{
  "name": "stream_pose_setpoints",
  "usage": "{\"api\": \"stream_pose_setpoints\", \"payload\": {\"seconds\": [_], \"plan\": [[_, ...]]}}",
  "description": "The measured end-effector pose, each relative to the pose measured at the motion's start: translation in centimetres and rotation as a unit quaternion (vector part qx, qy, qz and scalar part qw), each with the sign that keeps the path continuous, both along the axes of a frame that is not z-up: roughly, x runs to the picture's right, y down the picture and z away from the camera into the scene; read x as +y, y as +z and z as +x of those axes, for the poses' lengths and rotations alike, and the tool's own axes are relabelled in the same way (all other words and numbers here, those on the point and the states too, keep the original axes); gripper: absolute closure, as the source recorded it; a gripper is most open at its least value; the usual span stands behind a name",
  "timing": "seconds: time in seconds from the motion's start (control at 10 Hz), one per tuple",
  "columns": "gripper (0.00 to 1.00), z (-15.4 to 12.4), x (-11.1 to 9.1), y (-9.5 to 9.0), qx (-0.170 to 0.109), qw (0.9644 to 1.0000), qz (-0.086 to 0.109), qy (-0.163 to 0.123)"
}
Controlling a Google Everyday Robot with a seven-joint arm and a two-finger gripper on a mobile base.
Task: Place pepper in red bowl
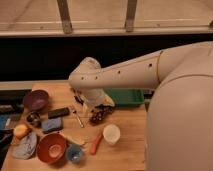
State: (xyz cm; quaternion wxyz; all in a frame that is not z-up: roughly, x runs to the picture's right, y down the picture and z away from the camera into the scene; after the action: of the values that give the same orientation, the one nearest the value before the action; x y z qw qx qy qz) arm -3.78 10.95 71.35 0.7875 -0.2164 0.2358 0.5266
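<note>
setting: wooden tabletop (127,152) crowded with small kitchen items, dark wall and window frame behind
arm (130,72): thick and white, reaching in from the right across the back of the tabletop
claw (77,97): pale, at the arm's left end, hanging low over the back-middle of the tabletop, just left of the grape cluster; fingers apart, nothing between them
pepper (96,143): slim, orange-red, lying flat near the front edge, between the blue cup and the white cup, well apart from the claw
red bowl (51,147): wide and round, at front left, upright, nothing seen inside; left of the pepper, not touching it
blue cup (75,154): small, just right of the red bowl
white cup (111,134): upright, just right of the pepper's upper end
pale yellowish piece (72,138): elongated, lying just behind the red bowl and blue cup
grape cluster (100,115): dark red, mid-tabletop, below the arm's wrist
green tray (125,97): at the back, partly hidden by the arm
purple bowl (36,100): dark, at back left
left edge: black block (58,112), blue sponge (51,124), orange fruit (21,130), grey cloth (26,147)
</note>
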Motion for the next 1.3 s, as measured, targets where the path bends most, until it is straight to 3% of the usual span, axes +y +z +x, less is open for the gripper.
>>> {"api": "stream_pose_setpoints", "payload": {"seconds": [0.3,0.8,1.3], "plan": [[0.20,-2.1,2.2,1.0,-0.013,0.9996,-0.022,-0.009],[0.20,-2.1,2.2,1.0,-0.014,0.9996,-0.023,-0.008],[0.20,-2.9,6.0,3.5,-0.026,0.9971,-0.072,0.000]]}}
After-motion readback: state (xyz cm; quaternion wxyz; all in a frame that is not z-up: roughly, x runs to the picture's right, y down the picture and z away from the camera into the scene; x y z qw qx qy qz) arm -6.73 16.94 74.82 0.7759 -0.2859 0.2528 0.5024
